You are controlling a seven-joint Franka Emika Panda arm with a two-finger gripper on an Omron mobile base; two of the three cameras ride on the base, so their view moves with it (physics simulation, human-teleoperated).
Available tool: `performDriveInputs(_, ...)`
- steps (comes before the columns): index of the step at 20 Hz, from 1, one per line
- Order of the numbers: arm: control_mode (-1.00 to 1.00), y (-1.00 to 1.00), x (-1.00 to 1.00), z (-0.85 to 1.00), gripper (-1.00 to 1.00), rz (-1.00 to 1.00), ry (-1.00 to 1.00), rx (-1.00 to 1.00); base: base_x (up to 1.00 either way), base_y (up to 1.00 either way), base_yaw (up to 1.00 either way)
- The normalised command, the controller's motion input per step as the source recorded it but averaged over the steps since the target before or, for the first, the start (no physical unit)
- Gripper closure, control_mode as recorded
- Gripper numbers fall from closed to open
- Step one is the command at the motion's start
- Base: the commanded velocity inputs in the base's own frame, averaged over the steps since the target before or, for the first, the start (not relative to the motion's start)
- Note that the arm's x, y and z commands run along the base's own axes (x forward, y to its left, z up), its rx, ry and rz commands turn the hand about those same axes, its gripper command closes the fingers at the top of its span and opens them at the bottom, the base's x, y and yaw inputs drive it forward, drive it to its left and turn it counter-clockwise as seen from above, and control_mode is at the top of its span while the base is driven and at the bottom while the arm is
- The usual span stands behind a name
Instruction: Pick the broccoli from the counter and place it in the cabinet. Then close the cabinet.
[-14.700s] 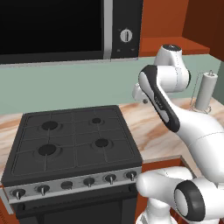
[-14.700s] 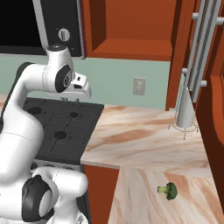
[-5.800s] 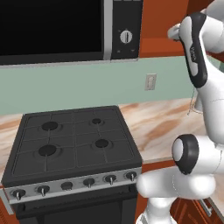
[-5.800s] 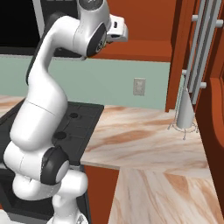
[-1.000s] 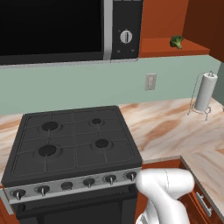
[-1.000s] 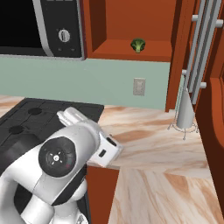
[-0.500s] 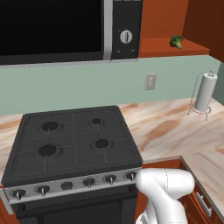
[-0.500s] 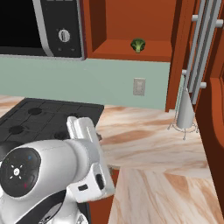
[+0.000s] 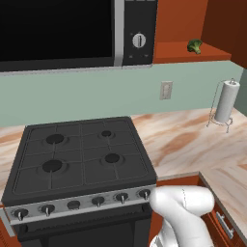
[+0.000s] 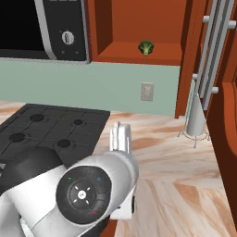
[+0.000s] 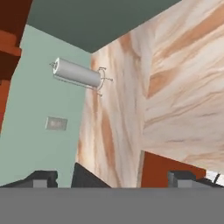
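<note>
The broccoli (image 9: 194,46) (image 10: 146,47) lies on the flat shelf floor of the orange-red cabinet (image 9: 173,50) (image 10: 125,51), free of the arm. The cabinet's darker door (image 9: 224,21) stands open at the right. My arm is folded low in front of the stove. In the hand view my gripper (image 11: 113,178) is open, its two fingertips (image 11: 43,177) far apart with nothing between them. It looks along the marbled counter (image 11: 183,78) (image 9: 183,140), and the picture is rolled on its side.
A paper-towel roll (image 9: 226,101) (image 11: 78,74) stands on its wire holder at the back of the counter. A wall outlet (image 9: 166,90) (image 10: 147,91) is below the cabinet. The black stove (image 9: 82,157) and microwave (image 9: 72,29) are to the left. Low cabinets (image 9: 219,224) run under the counter.
The broccoli went from the counter to the cabinet shelf and has stayed there. Over the last second the arm has kept folding low, its big joint turning in the right base view.
</note>
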Motion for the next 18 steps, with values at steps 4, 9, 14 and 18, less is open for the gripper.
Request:
performDriveInputs(4, -1.00, -0.01, 0.24, 0.10, -1.00, -0.03, -0.41, 0.21, 0.00, 0.00, 0.00)
performDriveInputs(9, -1.00, 0.00, 0.35, 0.08, -1.00, -0.09, -0.37, 0.14, 0.00, 0.00, 0.00)
performDriveInputs(14, -1.00, 0.00, 0.26, 0.22, -1.00, -0.08, -0.38, 0.13, 0.00, 0.00, 0.00)
performDriveInputs(18, -1.00, -0.05, 0.13, 0.23, -1.00, -0.15, -0.39, 0.06, 0.00, 0.00, 0.00)
